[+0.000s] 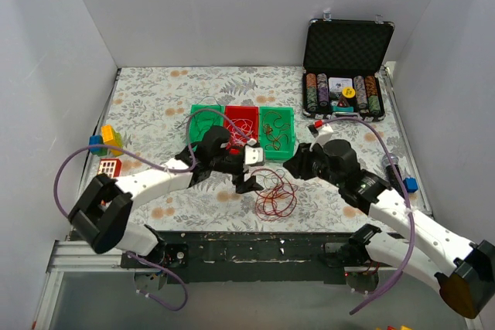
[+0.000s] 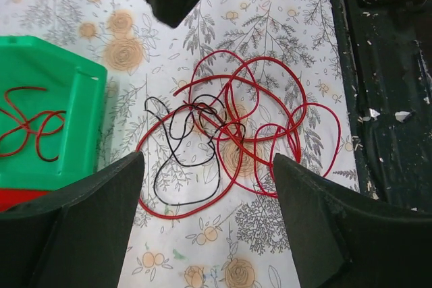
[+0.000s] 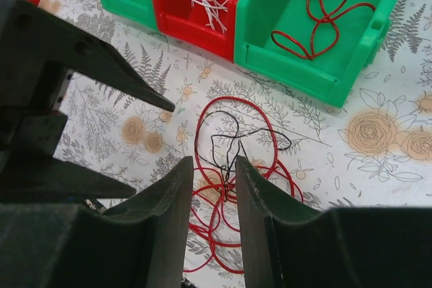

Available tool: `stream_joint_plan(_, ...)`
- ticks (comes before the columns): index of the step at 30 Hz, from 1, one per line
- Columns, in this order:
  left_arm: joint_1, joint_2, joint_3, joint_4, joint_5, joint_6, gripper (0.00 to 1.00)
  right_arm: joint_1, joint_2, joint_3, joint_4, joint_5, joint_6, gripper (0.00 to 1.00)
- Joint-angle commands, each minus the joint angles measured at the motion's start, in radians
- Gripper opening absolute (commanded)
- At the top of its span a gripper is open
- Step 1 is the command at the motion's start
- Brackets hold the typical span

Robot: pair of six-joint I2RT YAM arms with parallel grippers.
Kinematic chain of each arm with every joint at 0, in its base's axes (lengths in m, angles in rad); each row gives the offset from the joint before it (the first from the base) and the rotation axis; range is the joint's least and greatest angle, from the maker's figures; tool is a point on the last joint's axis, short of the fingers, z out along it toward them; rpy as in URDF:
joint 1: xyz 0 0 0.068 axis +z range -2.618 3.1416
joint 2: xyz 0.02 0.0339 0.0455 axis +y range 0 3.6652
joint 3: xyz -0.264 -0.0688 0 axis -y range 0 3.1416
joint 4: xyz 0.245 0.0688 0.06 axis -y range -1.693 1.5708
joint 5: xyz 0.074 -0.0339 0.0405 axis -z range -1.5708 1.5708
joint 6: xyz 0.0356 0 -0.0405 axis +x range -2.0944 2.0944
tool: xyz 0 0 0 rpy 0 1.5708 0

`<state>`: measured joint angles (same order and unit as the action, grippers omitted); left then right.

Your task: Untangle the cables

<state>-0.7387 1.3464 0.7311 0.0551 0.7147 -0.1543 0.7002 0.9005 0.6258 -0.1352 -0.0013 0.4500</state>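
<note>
A: Left gripper [image 2: 208, 166]?
B: Jaws spread wide with nothing between them. It hangs just left of the tangle of thin red and black cables [image 2: 229, 133] and is not touching it.
A: Right gripper [image 3: 214, 163]?
B: Fingers stand a narrow gap apart, above the same tangle from the opposite side. No strand is visibly pinched.
A: Tangle, position and orientation?
B: It lies flat on the floral-print tabletop [image 2: 283, 5], mid-width and close to the near edge. The long axis runs far to near, with the black strand at the far end and the red loops spreading toward the near edge.
A: Containers?
B: Three open-top plastic bins stand in a row just beyond the tangle. The left green bin [image 3: 125, 5] holds a dark strand. The middle red bin [image 3: 202, 44] holds white strands. The right green bin [image 3: 297, 75] holds loose red loops.
</note>
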Motion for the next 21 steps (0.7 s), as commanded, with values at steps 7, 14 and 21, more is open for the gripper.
stream_joint_plan(7, 0.047, 0.264, 0.211, -0.175, 0.175, 0.073, 0.68, -0.004, -0.109, -0.072, 0.062, 0.101, 0.015, 0.34)
stream_joint_plan(14, 0.050, 0.356, 0.266, -0.216, 0.184, 0.136, 0.56, -0.007, -0.114, -0.055, 0.060, 0.109, 0.012, 0.32)
stream_joint_plan(21, 0.059, 0.439, 0.327, -0.216, 0.170, 0.150, 0.54, -0.008, -0.106, -0.044, 0.059, 0.104, -0.002, 0.30)
